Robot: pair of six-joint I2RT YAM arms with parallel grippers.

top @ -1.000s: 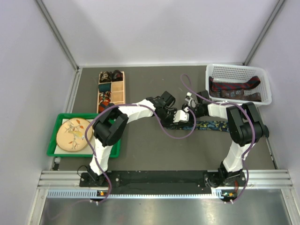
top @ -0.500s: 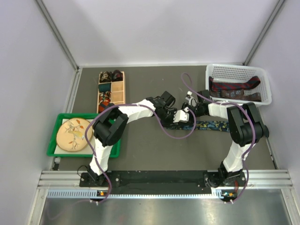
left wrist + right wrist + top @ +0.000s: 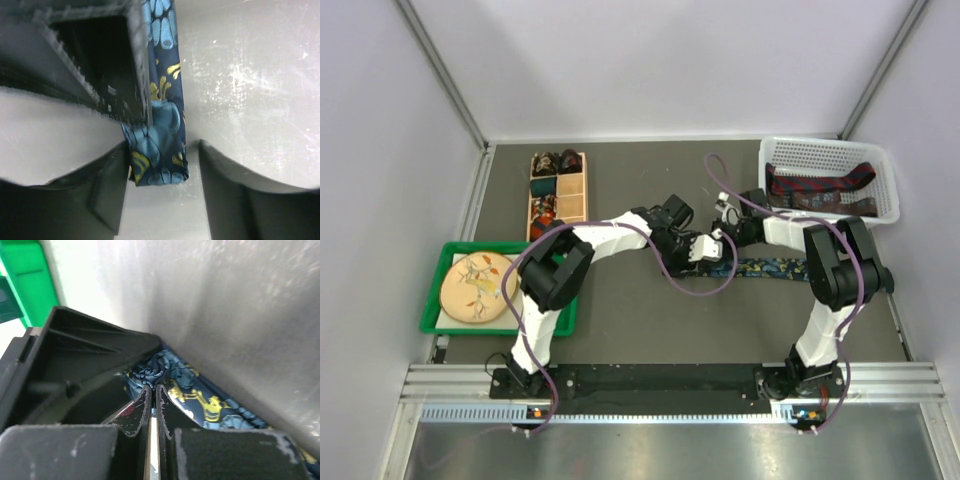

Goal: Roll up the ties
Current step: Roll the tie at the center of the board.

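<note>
A dark blue floral tie [image 3: 775,267] lies flat on the grey table, right of centre. Its left end lies on the table where both grippers meet. My left gripper [image 3: 705,250] is open, and in the left wrist view [image 3: 162,150] the tie's end [image 3: 162,115] lies between its fingers, close to the left one. My right gripper [image 3: 723,238] is shut, and in the right wrist view [image 3: 153,388] its tips pinch a fold of the tie [image 3: 200,395]. Dark red ties [image 3: 820,185] lie in the white basket [image 3: 885,205]. Small coils [image 3: 552,163] sit in the wooden box.
The wooden compartment box [image 3: 572,190] stands at the back left. A green tray [image 3: 438,295] with a round patterned plate [image 3: 475,285] sits at the left. Purple cables loop over both arms. Walls close in at the left, back and right.
The tie's left end is still on the table. My right gripper has moved slightly back and the left gripper has stayed in place.
</note>
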